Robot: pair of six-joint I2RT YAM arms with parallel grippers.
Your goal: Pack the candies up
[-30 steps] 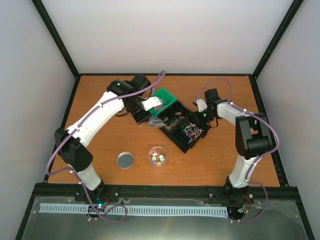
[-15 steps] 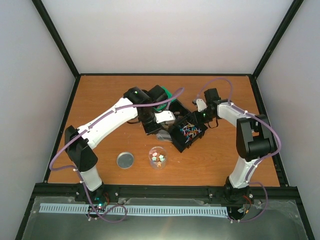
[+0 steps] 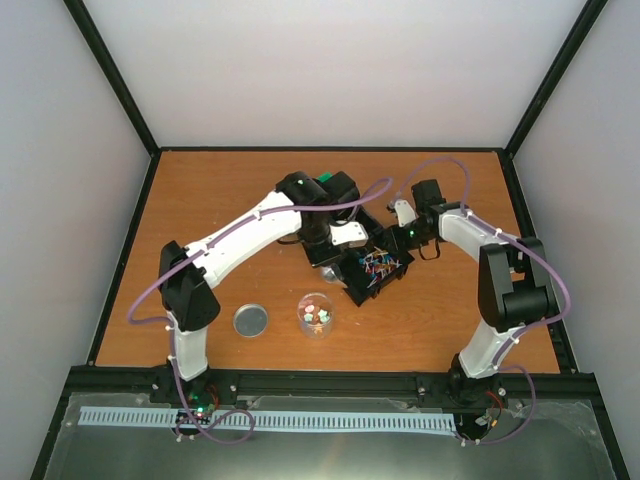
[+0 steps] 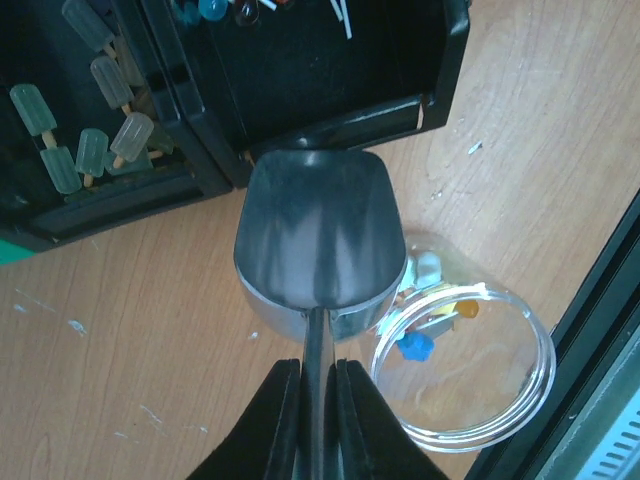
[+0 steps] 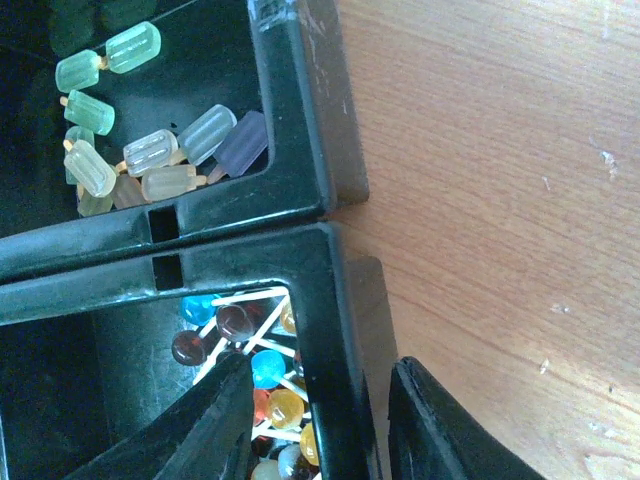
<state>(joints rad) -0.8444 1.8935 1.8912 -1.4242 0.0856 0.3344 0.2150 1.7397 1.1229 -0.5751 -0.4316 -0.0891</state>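
Candies [image 4: 412, 345] are awaiting another scoopful: left fingers [image 4: 275, 420] are clamping the empty scoop [image 4: 318, 235], right fingers [image 5: 215, 430] straddling the tray wall [image 5: 318, 300], grip unclear.

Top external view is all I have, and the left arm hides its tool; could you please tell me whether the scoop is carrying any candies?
Observer: No, the scoop gripped by the left end effector is empty.
Operator: Thank you. What is the right end effector doing?
Observer: Its fingers straddle a wall of the black tray, beside the lollipops; I cannot tell whether they clamp it.
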